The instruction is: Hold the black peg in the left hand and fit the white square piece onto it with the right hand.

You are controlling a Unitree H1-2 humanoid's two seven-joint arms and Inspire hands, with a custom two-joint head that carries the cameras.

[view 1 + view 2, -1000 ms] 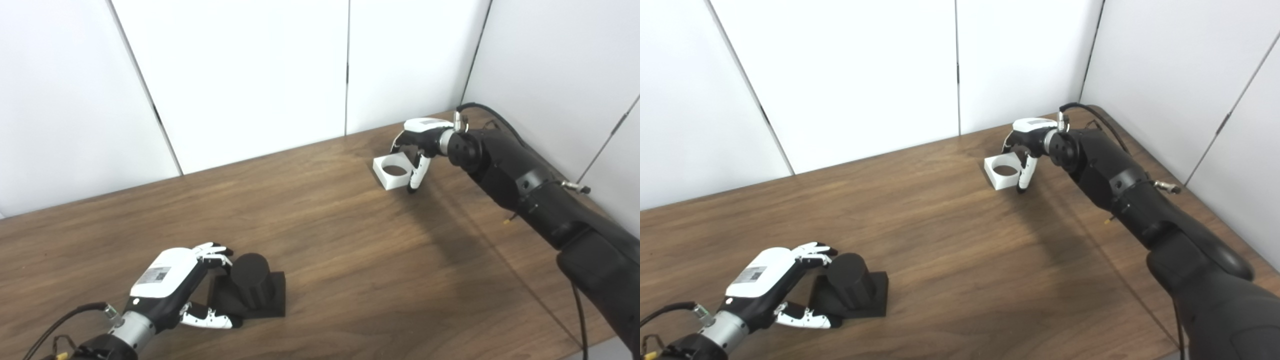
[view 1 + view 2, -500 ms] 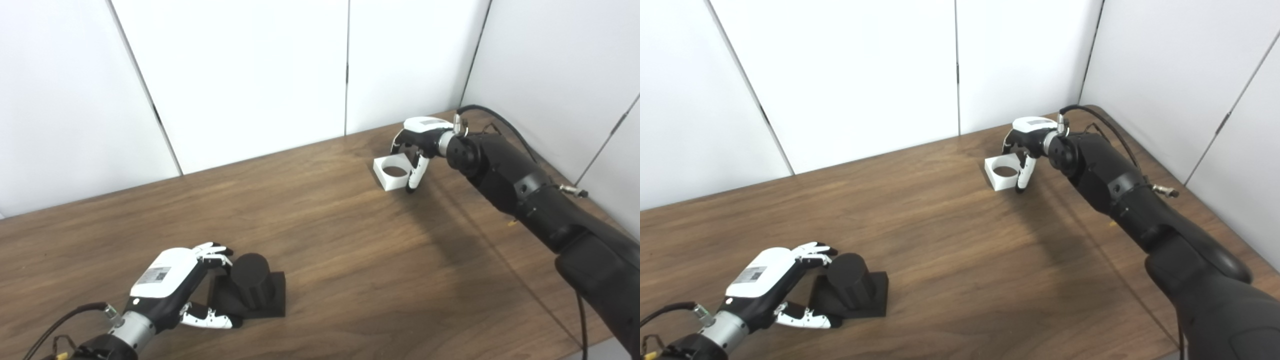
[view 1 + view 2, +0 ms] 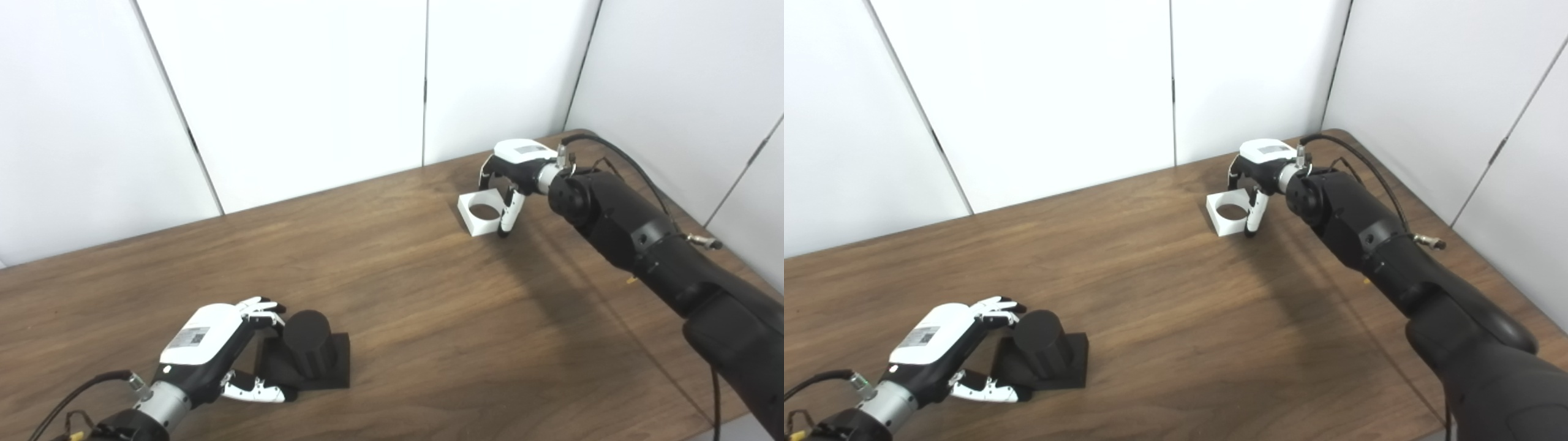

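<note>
Where label print blurs, left hand (image 3: 205, 346) beside black peg (image 3: 306, 349), right hand (image 3: 511, 168) at white square piece (image 3: 481, 212)

You're seeing a bright, evenly lit, fairly sharp scene with mild softness overall, where the right arm (image 3: 637, 239) casts a soft diagonal shadow across the wooden table (image 3: 429, 306) at centre right.

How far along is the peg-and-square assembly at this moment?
Early stage. The left hand is cupped around the black peg, which stands on the table. The right hand has its fingers around the white square piece, which sits far across the table. Left: lifting the piece, carrying it over, fitting it on.
</note>
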